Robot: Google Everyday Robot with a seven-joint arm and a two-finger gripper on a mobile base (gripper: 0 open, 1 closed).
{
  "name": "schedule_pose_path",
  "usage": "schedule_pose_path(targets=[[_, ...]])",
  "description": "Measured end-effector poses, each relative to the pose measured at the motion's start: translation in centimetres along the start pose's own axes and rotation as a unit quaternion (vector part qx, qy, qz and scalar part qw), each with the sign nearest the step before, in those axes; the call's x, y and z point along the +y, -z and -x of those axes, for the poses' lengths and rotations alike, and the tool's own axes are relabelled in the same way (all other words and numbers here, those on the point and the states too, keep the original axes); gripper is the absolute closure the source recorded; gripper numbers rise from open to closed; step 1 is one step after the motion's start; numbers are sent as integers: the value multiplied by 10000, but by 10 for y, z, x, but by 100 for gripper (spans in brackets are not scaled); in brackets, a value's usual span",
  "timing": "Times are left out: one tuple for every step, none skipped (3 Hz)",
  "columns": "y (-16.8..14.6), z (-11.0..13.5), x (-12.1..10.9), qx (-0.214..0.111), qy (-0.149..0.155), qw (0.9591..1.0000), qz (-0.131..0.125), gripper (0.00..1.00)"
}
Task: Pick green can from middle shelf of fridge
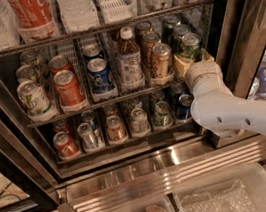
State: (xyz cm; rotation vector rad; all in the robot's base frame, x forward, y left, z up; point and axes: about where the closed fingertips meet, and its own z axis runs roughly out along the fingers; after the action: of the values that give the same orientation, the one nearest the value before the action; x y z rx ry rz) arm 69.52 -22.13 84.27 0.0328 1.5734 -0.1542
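The green can (pixel 190 45) is at the front of the rightmost lane of the middle shelf (pixel 106 100) in the open fridge (pixel 148 168). It is dark green with a silver top, and more dark cans stand behind it. My gripper (pixel 192 62) reaches in from the lower right on a white arm (pixel 241 115). It sits at the lower part of the green can, with its tan parts on either side of the can's base. The can is held upright just off the shelf.
Left of the green can stand a tan-gold can (pixel 161 60), a bottle (pixel 129 60), a blue can (pixel 100 75), a red can (pixel 68 87) and a whitish can (pixel 34 97). Cans fill the lower shelf (pixel 129 141). The black door frame (pixel 241 24) is close on the right. Clear bins (pixel 229 196) lie on the floor.
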Motion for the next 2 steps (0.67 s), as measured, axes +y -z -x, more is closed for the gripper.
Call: schedule_pose_path(targets=[[7, 16, -6, -140, 20, 9999, -40, 100], [25, 23, -5, -214, -29, 9997, 68, 100]])
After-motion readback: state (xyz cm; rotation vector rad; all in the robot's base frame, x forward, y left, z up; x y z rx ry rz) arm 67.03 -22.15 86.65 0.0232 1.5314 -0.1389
